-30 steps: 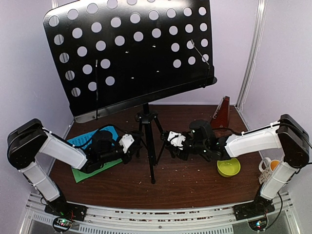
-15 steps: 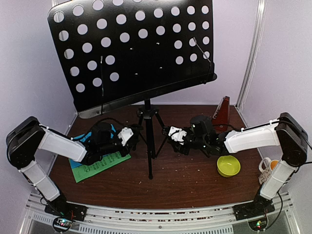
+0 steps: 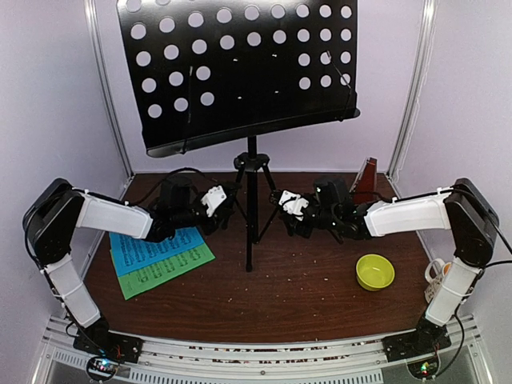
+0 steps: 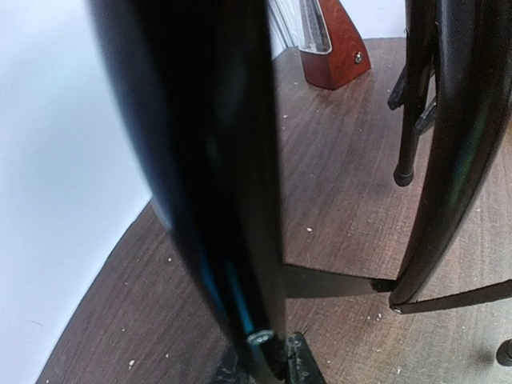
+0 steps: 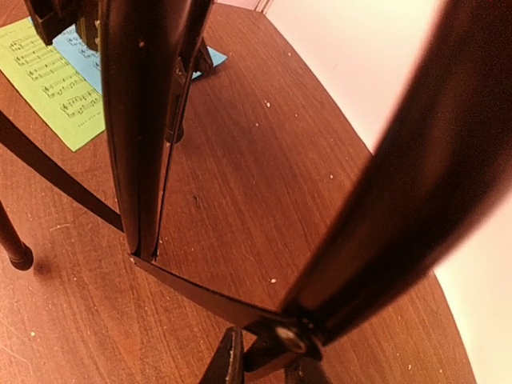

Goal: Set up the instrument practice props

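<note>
Toward the back of the brown surface point(image 3: 320, 296), we see the music stand point(image 3: 251, 208) upright on its tripod, its perforated desk point(image 3: 240, 72) tilted high above both arms. We find the left claw point(image 3: 230, 204) reaching in from the left and clamped on a tripod leg low down. In its wrist view the dark leg fills much of the frame, with the fingertips pressed to either side at the bottom edge. We find the right claw point(image 3: 277, 213) coming in from the right, closed on another leg where a thin brace meets it at a screw.

Left of the stand, beside the left arm, we see the blue sheet point(image 3: 148, 246) and the green sheet point(image 3: 172, 270) lying flat and overlapping, printed side up. Right of the stand, at the back edge by the wall, the metronome point(image 3: 366, 178) stands upright, apart from both claws. Nearer the arm bases on the right sit the yellow-green bowl point(image 3: 374, 273) and, at the far right edge, a mug point(image 3: 440, 272).
</note>
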